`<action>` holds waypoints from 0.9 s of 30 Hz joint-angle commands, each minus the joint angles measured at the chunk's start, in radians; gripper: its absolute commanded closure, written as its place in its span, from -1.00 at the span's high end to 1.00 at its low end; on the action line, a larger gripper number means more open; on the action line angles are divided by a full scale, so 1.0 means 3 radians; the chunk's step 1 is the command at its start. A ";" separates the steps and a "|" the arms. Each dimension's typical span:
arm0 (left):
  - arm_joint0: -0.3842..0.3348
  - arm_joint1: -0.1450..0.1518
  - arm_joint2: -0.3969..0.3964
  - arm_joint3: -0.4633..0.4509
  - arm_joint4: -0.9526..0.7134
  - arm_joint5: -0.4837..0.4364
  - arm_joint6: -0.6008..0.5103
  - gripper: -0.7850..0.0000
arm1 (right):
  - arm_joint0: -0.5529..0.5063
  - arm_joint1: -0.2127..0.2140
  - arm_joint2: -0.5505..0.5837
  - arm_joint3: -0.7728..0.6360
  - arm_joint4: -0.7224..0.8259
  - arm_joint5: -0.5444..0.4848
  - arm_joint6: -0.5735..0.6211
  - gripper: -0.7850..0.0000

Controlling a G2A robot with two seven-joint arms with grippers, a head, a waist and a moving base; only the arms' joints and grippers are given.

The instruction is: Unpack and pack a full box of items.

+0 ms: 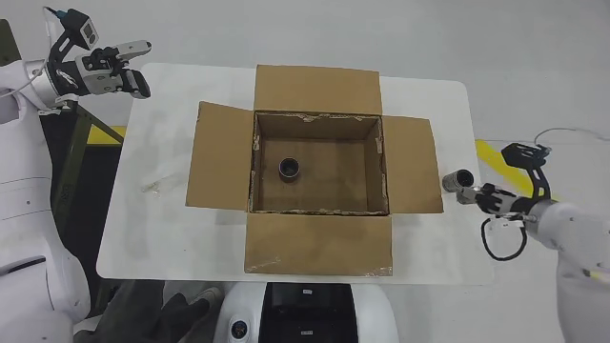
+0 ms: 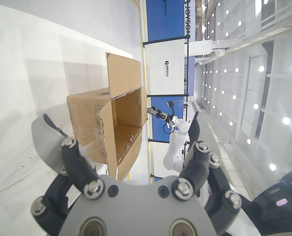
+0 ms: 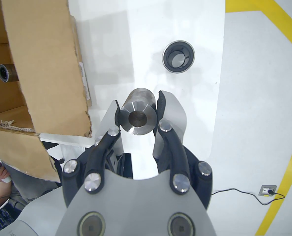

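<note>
In the middle of the top view, an open cardboard box sits on the white table with all four flaps folded outward and lying flat or nearly so. On the box floor, left of centre, rests a short metal sleeve with its hollow end showing; the right wrist view catches the same sleeve past the box's torn right flap, but whether it stands or lies on its side I cannot tell. At the right edge of the top frame, just beside the box's right flap and over the table's right border, the right gripper is clamped on a steel cylinder. In its own wrist view the two fingers press against opposite sides of the cylinder, whose flat end face with a central bore is turned toward the camera. On the bare table surface beyond the held cylinder, apart from it and close to the table's edge, a dark ring stands upright with its opening upward. At the upper left of the top frame, at the table's corner and well apart from the box, hangs the left gripper, its fingers spread wide with nothing between them.
</note>
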 commanded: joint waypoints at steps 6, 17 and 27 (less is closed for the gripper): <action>0.0000 0.0000 0.0000 0.0000 0.0000 0.0000 0.0000 1.00 | -0.0025 0.0009 -0.0163 0.0244 -0.0118 0.0039 -0.0129 -1.00; 0.0000 0.0000 0.0000 0.0000 0.0000 0.0000 0.0000 1.00 | 0.0126 0.0015 -0.0367 0.0649 -0.0291 0.0195 -0.0438 -1.00; 0.0000 0.0000 0.0000 0.0000 0.0000 0.0000 0.0000 1.00 | 0.0278 0.0022 -0.0462 0.0965 -0.0231 0.0235 -0.0499 -1.00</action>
